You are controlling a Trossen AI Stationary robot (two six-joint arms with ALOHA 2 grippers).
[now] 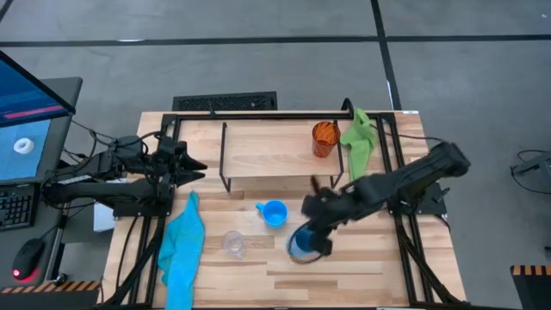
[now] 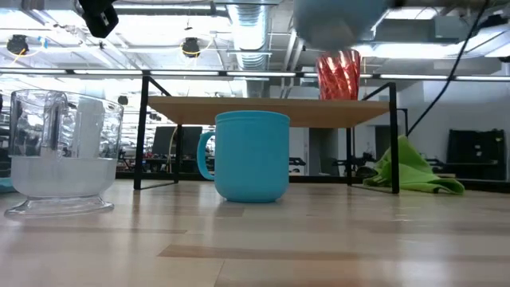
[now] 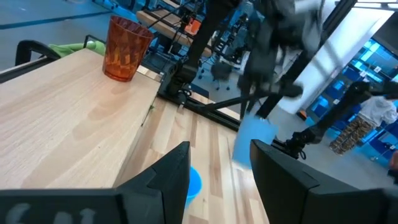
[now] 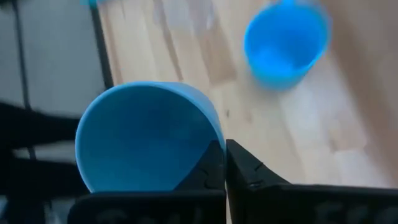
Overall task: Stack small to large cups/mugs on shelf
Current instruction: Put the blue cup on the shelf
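The right gripper [image 1: 308,244] was clamped on the rim of the blue handleless cup [image 1: 300,244], its dark fingers [image 4: 239,167] pinched together over the cup wall, and it held the cup in the air above the front of the large light-wood tabletop [image 1: 344,267]; in the low view the cup showed as a blurred blue shape high up, clear of the table surface. The light-blue mug with a handle [image 1: 274,213] stood upright on the tabletop just in front of the low light-wood shelf on thin black wire legs [image 1: 267,151], a little to the left of the held cup. The clear glass cup [image 1: 233,244] stood on the tabletop farther left, near a crumpled light-blue cloth [image 1: 182,245]. The orange translucent ribbed cup [image 1: 325,139] stood upright on the shelf board near its right end, with a green cloth [image 1: 358,138] lying just beside that end. The left gripper [image 1: 191,165] waited at the left side of the table, by the shelf's left end, its two dark fingers [image 3: 168,174] spread apart and holding nothing.
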